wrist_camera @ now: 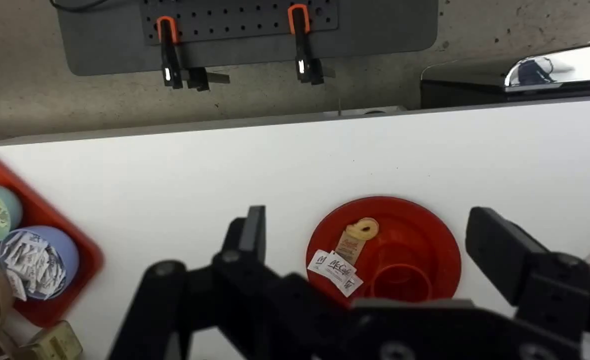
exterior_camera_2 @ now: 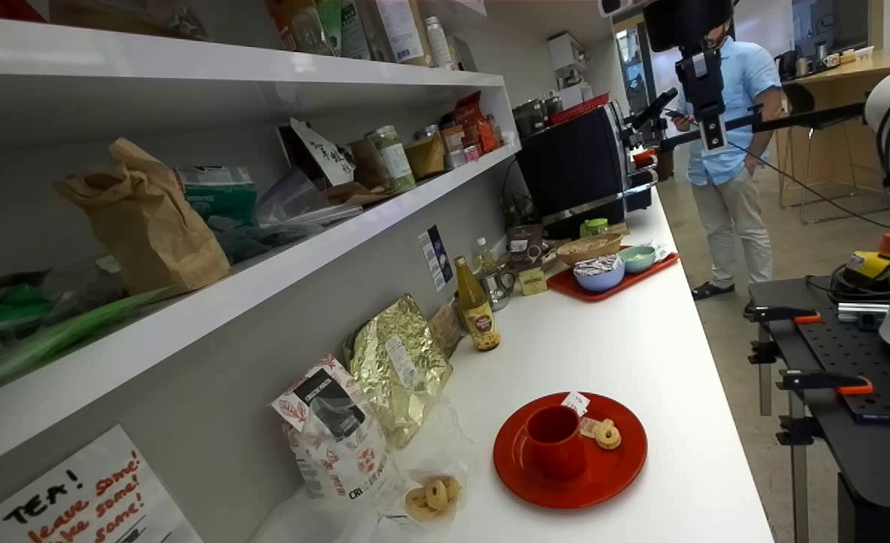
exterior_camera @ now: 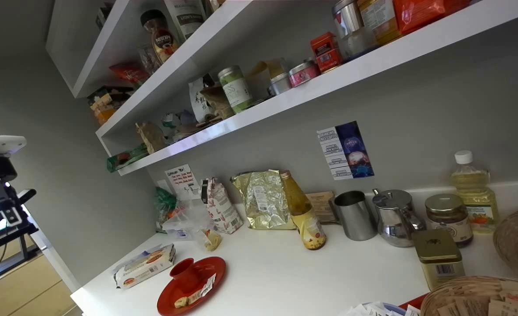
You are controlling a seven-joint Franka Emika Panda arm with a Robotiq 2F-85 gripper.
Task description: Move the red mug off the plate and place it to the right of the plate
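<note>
Nearest the wrist camera, the gripper [wrist_camera: 367, 227] is hanging well above the white counter [exterior_camera_2: 588, 354], released, its fingers [wrist_camera: 505, 257] standing wide apart. Well below it, showing between those fingers, the red mug [wrist_camera: 400, 277] is standing upright on the glossy red plate [wrist_camera: 440, 235], its round mouth facing up. On the same plate a ring-shaped biscuit [wrist_camera: 356, 232] is lying near the mug and touching a brown packet [wrist_camera: 350, 247], while white packets [wrist_camera: 337, 270] are overlapping the brown one.

In an exterior view a long printed packet [exterior_camera: 147, 265] is lying near the plate; in both exterior views a clear bag [exterior_camera_2: 421, 473] of biscuits [exterior_camera_2: 436, 494] is lying near it too. Farther back, a white bag with red print [exterior_camera_2: 339, 430], a gold foil bag [exterior_camera_2: 403, 369] and a yellow-labelled bottle [exterior_camera_2: 479, 305] are standing along the grey wall [exterior_camera: 263, 147]. Beyond these a steel pitcher [exterior_camera: 356, 217], a steel teapot [exterior_camera: 395, 219], a gold-lidded jar [exterior_camera: 447, 217] and a white-capped bottle [exterior_camera: 474, 193] are standing near the wall, a yellow tin [exterior_camera: 441, 270] just in front of them. Well apart from the plate, a red tray [wrist_camera: 89, 257] is carrying a blue bowl [wrist_camera: 69, 257] and a green bowl [wrist_camera: 14, 205], both holding sachets [wrist_camera: 32, 262].

White shelves [exterior_camera_2: 264, 280] are running along the wall above the counter. In an exterior view a person [exterior_camera_2: 743, 90] in a light blue shirt is standing behind the gripper.
</note>
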